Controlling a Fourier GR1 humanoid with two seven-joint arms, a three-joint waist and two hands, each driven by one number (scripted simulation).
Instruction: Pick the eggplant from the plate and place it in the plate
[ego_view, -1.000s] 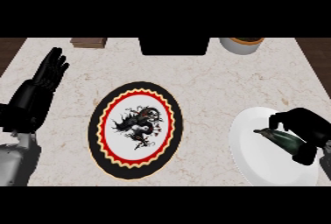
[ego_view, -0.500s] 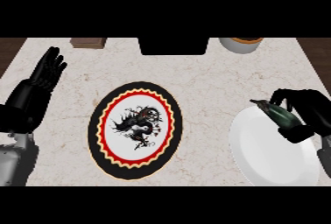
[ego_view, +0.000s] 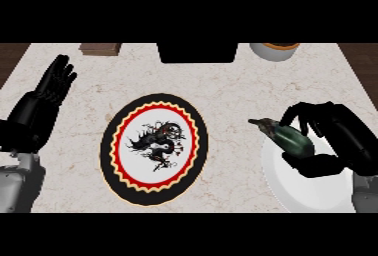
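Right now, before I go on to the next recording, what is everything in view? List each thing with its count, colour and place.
eggplant: one, dark green-purple, held over the left rim of the white plate
white plate: one, plain white, on the counter at the right
dragon plate: one, black rim, red and cream ring, white middle with a black dragon, centre of the counter
counter: one, pale marble, fills the view
black box: one, black, far edge, middle
cup: one, white with a brown top, far edge, right
brown block: one, brown, far edge, left
left hand: one, black, resting open at the left, fingers up
right hand: one, black, at the right, fingers curled round the eggplant
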